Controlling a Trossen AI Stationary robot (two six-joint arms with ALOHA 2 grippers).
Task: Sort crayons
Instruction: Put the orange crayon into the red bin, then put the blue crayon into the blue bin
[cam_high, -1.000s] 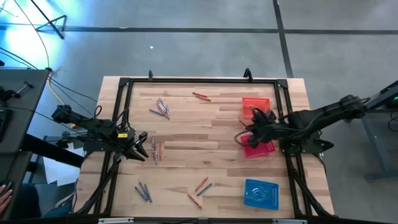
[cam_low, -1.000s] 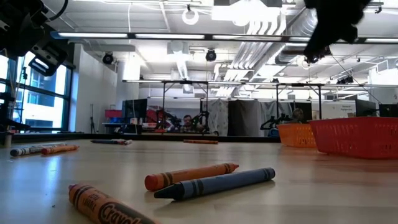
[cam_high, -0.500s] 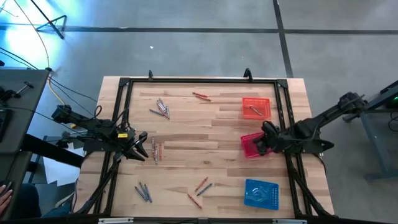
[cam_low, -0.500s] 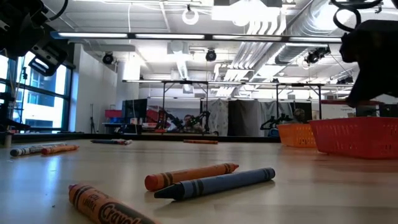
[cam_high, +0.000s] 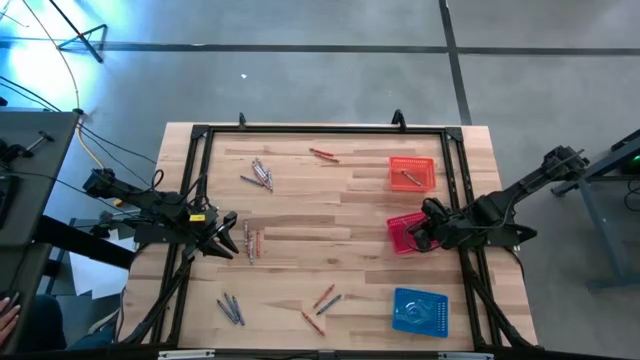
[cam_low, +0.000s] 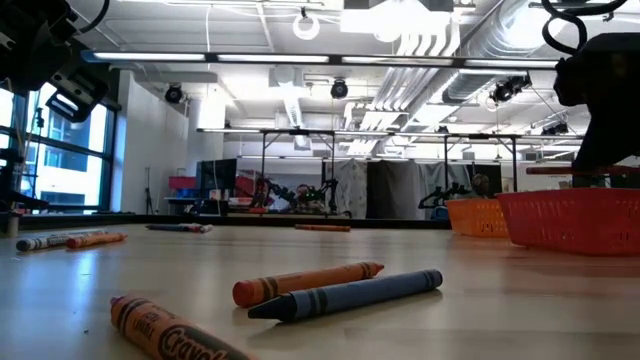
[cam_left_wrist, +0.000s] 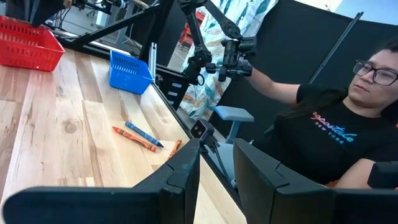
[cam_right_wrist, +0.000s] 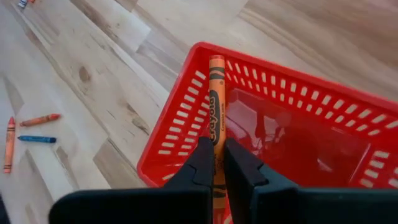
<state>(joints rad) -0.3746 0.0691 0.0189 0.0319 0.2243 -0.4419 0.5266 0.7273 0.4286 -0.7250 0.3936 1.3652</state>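
Observation:
My right gripper (cam_high: 419, 236) (cam_right_wrist: 217, 143) hangs over the red basket (cam_high: 403, 233) (cam_right_wrist: 298, 130), tilted downward and shut on an orange crayon (cam_right_wrist: 216, 93). At the table's left edge my left gripper (cam_high: 226, 246) (cam_left_wrist: 217, 152) waits level and open, with nothing between its fingers. Loose crayons lie flat on the wood in small groups: far left (cam_high: 259, 173), far middle (cam_high: 322, 154), beside the left gripper (cam_high: 250, 240), near left (cam_high: 231, 308) and near middle (cam_high: 322, 300). The orange basket (cam_high: 412, 172) holds one crayon (cam_high: 407, 178). My right gripper pinches the orange crayon between its two fingers, on the wrapped shaft (cam_right_wrist: 216, 132). The fingers slant down from the table's right side and cross the crayon. One end (cam_right_wrist: 216, 61) sticks out past the fingers over the red basket's rim. The other end shows past the fingers too.
A blue basket (cam_high: 420, 310) stands near the right front corner. A black frame (cam_high: 300, 129) runs around the tabletop. The low view shows three crayons close by (cam_low: 330, 288) and the red basket (cam_low: 572, 220) at right. A seated person (cam_left_wrist: 323, 118) shows beyond the table's edge.
My right gripper has come down and moved toward the table's near edge, from between the orange and red baskets to over the red basket, rolling its wrist as it went. It has stayed shut. In the last half second it has hardly moved.

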